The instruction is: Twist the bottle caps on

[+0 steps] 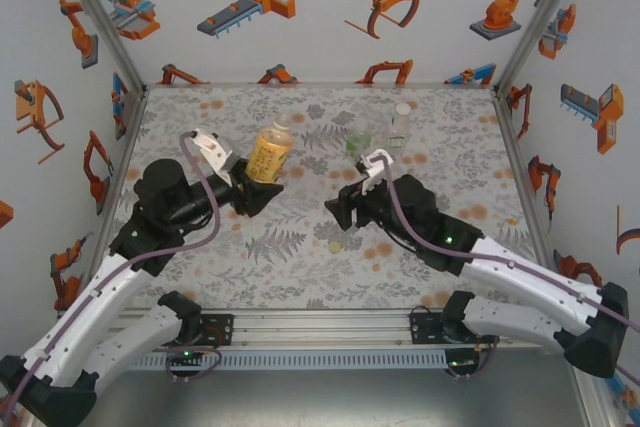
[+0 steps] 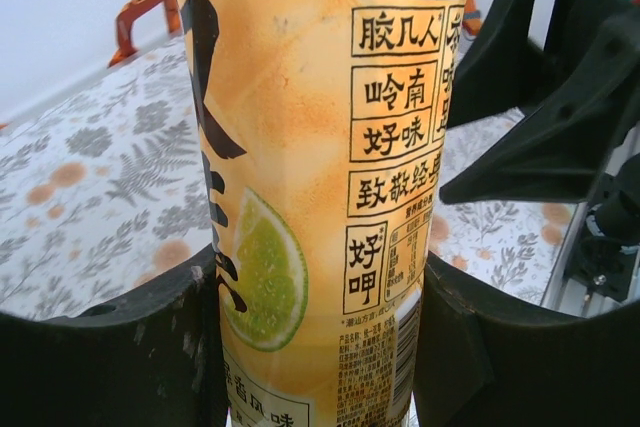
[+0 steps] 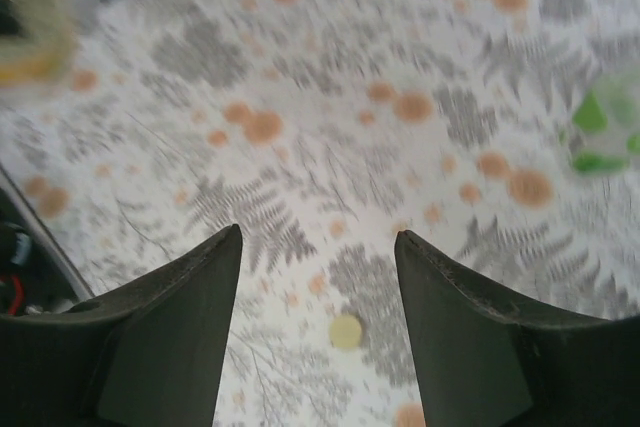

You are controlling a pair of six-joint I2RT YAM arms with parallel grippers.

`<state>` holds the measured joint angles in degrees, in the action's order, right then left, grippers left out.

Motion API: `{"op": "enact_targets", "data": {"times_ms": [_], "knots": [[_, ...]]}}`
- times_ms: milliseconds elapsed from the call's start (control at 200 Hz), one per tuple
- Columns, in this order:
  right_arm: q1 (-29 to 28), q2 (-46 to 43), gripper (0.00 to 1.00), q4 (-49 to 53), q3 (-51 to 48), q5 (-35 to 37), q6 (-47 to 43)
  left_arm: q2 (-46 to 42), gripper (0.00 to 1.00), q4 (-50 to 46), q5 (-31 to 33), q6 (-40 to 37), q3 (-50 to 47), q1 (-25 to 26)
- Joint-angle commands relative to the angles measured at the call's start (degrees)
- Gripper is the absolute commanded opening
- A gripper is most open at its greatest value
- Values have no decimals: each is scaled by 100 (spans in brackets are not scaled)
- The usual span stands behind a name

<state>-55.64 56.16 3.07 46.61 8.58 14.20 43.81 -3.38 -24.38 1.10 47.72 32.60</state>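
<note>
Nearest the arm bases is the yellow cap (image 1: 336,245). It lies flat on the mat (image 1: 250,267) on its own, a bit right of centre.

The right gripper (image 1: 340,209) hangs just past it. From the right wrist view its fingers (image 3: 170,347) are spread wide with nothing between them but mat. The cap shows low down in that gap, and neither finger touches it.

At about the same depth on the left, the left gripper (image 1: 258,182) is pinching the amber bottle (image 1: 269,154) around its lower part. The left wrist view has both fingers (image 2: 110,357) pressed tight against the label (image 2: 395,147), one on each side. A lime slice picture and black print face the camera. The bottle looks tilted, its top leaning to the right.

Further back on the right, the green bottle (image 1: 358,143) stands on the mat. The clear bottle (image 1: 401,123) stands near it, a little further in and to the right. Both are well apart from the amber one and closer to the back wall.

The right wrist picture is pretty blurry, so the green smear at its right edge is probably that green bottle, but I wouldn't swear to it.
</note>
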Motion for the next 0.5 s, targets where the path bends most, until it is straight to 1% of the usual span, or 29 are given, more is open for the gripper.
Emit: {"op": "enact_targets", "data": {"times_ms": [0,60,140,230,355,451,496], "knots": [[-26,481,56,1110,494,559,419,-158,0,-510,-373,-177,234,-320],[-22,833,56,1458,666,648,605,-204,0,-757,-532,-475,293,-425],[-25,1236,55,1828,845,791,907,-313,0,-1104,-638,-1059,296,-434],[-25,1598,55,2115,1017,729,1240,-557,0,-1132,-377,-1436,67,-430],[-24,2023,54,2097,1024,471,1559,-920,0,-962,10,-1605,-344,-431],[-9,2369,51,2263,1107,544,1929,-1082,0,-913,134,-1562,-507,-431],[-11,2531,50,2332,1151,514,1989,-1126,3,-996,135,-1550,-486,-431]]}}
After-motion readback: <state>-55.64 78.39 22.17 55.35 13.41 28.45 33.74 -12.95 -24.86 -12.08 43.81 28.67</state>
